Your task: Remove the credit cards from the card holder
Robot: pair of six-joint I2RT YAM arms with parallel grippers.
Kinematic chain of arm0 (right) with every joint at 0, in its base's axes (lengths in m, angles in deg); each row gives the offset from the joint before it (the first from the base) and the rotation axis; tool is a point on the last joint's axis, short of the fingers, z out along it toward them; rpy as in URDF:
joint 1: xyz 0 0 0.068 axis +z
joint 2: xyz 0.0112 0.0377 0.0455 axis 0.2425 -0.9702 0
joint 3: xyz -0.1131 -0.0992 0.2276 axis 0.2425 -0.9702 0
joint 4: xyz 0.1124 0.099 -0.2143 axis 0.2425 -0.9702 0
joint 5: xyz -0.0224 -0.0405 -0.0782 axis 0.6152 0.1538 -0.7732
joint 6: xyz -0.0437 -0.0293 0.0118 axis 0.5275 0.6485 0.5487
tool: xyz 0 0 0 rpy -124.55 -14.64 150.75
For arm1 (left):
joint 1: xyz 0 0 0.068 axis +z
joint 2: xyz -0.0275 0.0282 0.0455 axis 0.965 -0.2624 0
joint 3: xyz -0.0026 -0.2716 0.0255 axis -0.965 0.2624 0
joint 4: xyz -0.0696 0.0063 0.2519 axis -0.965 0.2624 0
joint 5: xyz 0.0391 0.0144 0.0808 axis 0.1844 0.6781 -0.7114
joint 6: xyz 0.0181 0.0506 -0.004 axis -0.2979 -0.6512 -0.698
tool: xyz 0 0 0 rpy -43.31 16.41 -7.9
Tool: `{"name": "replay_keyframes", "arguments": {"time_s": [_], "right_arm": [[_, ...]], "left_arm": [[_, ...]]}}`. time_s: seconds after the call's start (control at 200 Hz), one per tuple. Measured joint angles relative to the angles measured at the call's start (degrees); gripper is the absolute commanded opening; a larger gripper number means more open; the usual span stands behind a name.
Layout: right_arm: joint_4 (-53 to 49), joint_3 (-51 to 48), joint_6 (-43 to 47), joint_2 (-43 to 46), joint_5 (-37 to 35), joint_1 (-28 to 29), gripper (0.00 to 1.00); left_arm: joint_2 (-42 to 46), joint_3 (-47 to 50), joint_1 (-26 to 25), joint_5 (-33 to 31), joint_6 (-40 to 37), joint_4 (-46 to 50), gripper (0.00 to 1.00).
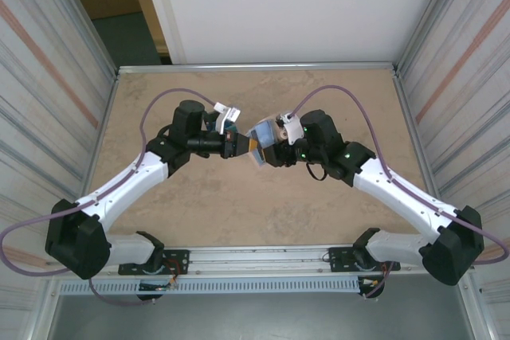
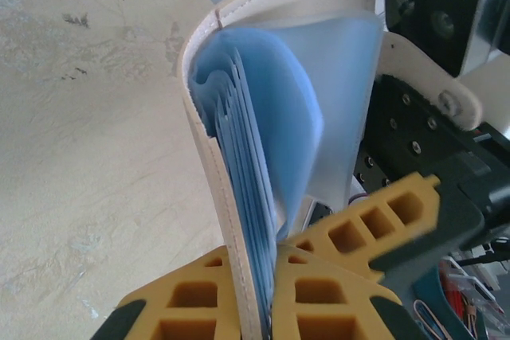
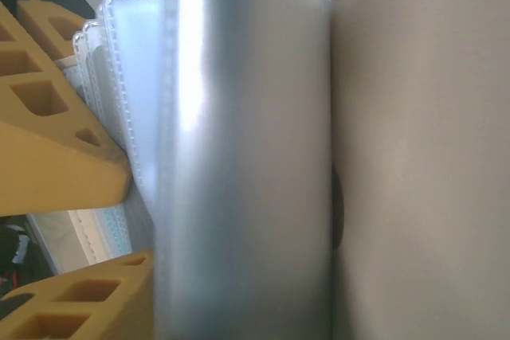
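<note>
The card holder (image 1: pixel 259 133) is up in the air over the middle of the table (image 1: pixel 239 220), between the two arms which meet there. It does not touch the tabletop.

The left gripper (image 1: pixel 238 146) has its yellow fingers (image 2: pixel 191 296) pressed together on the lower edge of the card holder, so the cover and the inner leaves are pinched between them.

From the left wrist the holder (image 2: pixel 319 101) stands open like a small book. The outside is beige with a stitched seam along the edge. Inside there are several thin pale blue leaves, packed close and bent in a curve near the fold. One wider blue flap hangs apart from them, toward the right gripper (image 1: pixel 268 151).

A yellow finger (image 2: pixel 386 212) of the right gripper is just behind this flap. Its jaws are still open and closing, not yet gripping the flap.

From the right wrist the holder (image 3: pixel 239 157) is very near and blurred: a shiny grey-blue leaf with a stitched border, and the plain beige cover next to it.
</note>
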Motion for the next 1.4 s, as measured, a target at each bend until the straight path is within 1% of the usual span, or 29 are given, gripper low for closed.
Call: {"name": "replay_keyframes", "arguments": {"time_s": [0.13,0.291,0.381,0.446,0.596,0.697,0.767,0.977,1.047,1.278,1.403], "right_arm": [[2.10,-1.84,-1.31,1.68,2.86,-2.19,0.43],[4.28,-2.89,-2.89,2.56,5.70,-3.65,0.40],[5.62,-3.56,-4.02,2.58,7.04,-3.78,0.39],[6.16,-4.02,-4.52,2.60,7.82,-3.96,0.39],[7.08,-4.87,-5.66,2.64,8.50,-4.00,0.40],[7.10,-5.03,-5.95,3.17,8.48,-4.37,0.44],[7.26,-5.29,-6.25,3.89,8.44,-4.81,0.48],[7.23,-6.14,-7.37,6.71,6.51,-7.54,0.47],[7.08,-6.14,-7.54,7.26,5.33,-8.24,0.49],[3.37,-6.14,-8.11,8.28,-1.09,-9.20,0.60],[0.31,-6.05,-8.63,8.94,-5.18,-9.25,0.62]], "left_arm": [[0.00,0.00,0.00,1.09,0.28,-0.87,0.12],[0.00,0.00,0.00,2.08,0.74,-1.62,0.26],[0.00,0.00,0.00,2.29,0.96,-1.97,0.28],[0.00,0.00,0.00,2.29,1.14,-2.34,0.26],[0.00,0.02,0.00,1.51,0.98,-2.23,0.10],[0.00,0.02,0.22,1.16,0.35,-1.77,0.00],[0.00,0.02,0.22,1.16,-0.02,-1.40,0.00],[0.00,0.02,0.35,1.46,-0.90,-0.94,0.00],[0.02,0.02,0.39,1.68,-1.01,-0.94,0.00],[0.04,0.02,1.38,1.64,-1.90,1.62,0.00],[0.15,-0.02,1.49,0.04,-3.10,4.92,0.00]]}}
